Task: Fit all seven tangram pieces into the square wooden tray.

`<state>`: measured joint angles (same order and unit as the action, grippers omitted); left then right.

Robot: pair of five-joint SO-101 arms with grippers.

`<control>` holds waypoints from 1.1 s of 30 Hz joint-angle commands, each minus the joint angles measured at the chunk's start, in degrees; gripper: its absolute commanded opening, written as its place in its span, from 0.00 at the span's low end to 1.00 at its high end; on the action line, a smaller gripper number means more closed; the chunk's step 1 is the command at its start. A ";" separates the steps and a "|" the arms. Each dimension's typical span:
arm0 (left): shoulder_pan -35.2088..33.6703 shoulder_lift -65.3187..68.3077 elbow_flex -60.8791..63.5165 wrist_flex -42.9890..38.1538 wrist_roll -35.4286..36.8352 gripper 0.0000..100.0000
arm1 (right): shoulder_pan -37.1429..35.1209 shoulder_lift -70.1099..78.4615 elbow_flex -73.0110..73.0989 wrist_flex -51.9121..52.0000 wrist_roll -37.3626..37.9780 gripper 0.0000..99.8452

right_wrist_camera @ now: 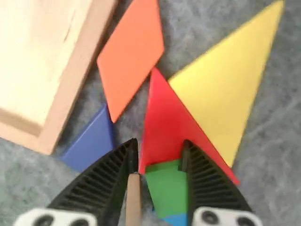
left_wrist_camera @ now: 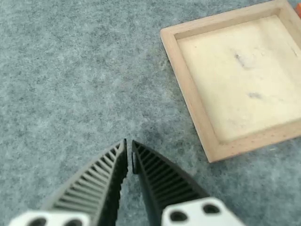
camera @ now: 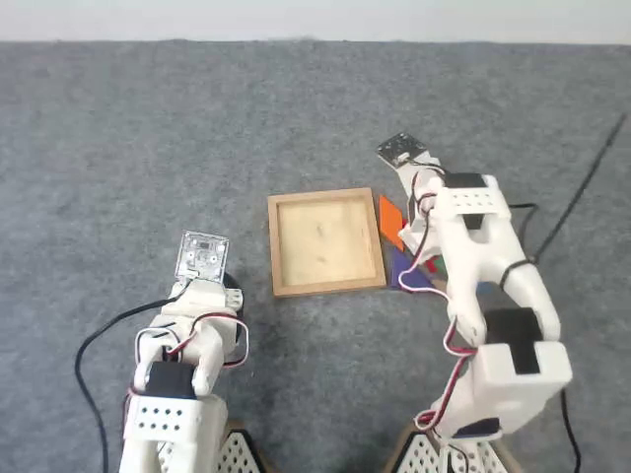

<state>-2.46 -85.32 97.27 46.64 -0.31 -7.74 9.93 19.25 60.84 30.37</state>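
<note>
Nothing lies in the tray yet, so I'd say the first pick is in hand. The pieces crowd just beside the tray: orange piece, yellow triangle, blue piece. The right hand is part open, jaws astride the red triangle and green piece. Next it should pinch, lift and clear the rim. The left hand is closed and empty to the left of the tray.

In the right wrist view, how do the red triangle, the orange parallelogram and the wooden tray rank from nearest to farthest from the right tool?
1. Red triangle: lies between the fingers of the right tool.
2. Orange parallelogram: just past the red tip.
3. Wooden tray: beyond the orange piece, farthest.
</note>
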 commanded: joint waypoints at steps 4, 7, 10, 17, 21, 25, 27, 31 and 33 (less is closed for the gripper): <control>-0.26 -0.70 -0.48 0.09 0.35 0.02 | -0.22 0.57 -3.52 -0.48 3.69 0.30; -0.26 -0.70 -0.48 0.09 0.35 0.02 | -0.22 1.63 -3.08 -0.48 5.01 0.30; -0.26 -0.70 -0.48 0.09 0.35 0.02 | -0.31 4.62 -3.08 -0.57 7.03 0.30; -0.26 -0.70 -0.48 0.09 0.35 0.02 | -0.13 8.75 -5.98 2.95 8.26 0.30; -0.26 -0.70 -0.48 0.09 0.35 0.02 | 0.22 8.75 -5.36 6.64 11.78 0.30; -0.26 -0.70 -0.48 0.09 0.35 0.02 | 2.77 8.75 -3.96 8.04 13.01 0.30; -0.26 -0.70 -0.48 0.09 0.35 0.02 | 4.35 8.75 -3.87 8.40 10.81 0.30; -0.26 -0.70 -0.48 0.09 0.35 0.02 | 6.99 8.22 -4.22 10.86 8.35 0.30; -0.26 -0.70 -0.48 0.09 0.35 0.02 | 7.25 8.48 -4.22 10.68 5.27 0.30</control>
<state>-2.46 -85.32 97.27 46.64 -0.31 -2.90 17.93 13.36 69.71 40.22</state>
